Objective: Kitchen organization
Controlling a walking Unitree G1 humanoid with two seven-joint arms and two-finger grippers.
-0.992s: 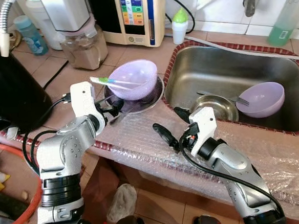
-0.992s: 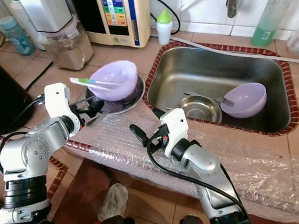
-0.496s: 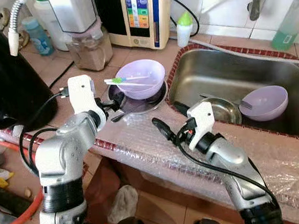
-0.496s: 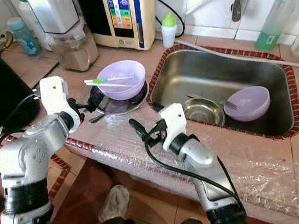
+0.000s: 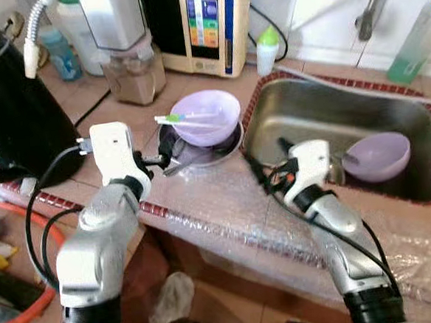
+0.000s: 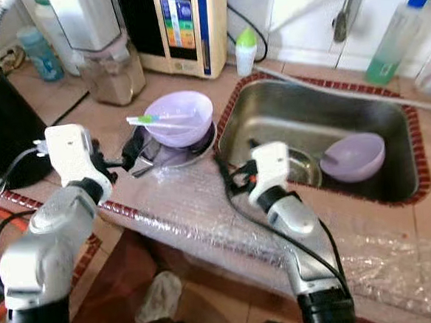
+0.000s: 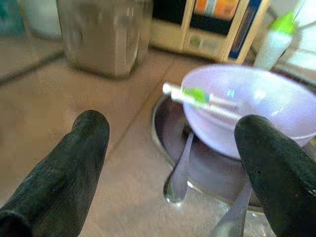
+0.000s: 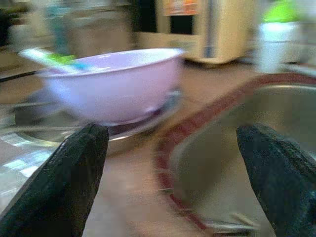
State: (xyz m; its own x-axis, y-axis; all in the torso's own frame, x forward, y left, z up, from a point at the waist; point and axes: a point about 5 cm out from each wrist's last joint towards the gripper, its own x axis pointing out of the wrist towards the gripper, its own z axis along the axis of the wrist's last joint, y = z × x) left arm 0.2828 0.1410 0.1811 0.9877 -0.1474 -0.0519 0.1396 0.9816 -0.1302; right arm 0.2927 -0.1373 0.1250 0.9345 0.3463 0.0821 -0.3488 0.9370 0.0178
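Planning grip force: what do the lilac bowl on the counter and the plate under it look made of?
The lilac bowl looks like plastic: opaque, matte, soft sheen. The plate under it looks like stainless steel: grey and mirror-reflective. Both are judged by look only.

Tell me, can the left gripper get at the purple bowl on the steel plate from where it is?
Probably yes. The left gripper is open and faces the purple bowl on the steel plate; spoon handles and the white-and-green handles jutting over its rim lie in between.
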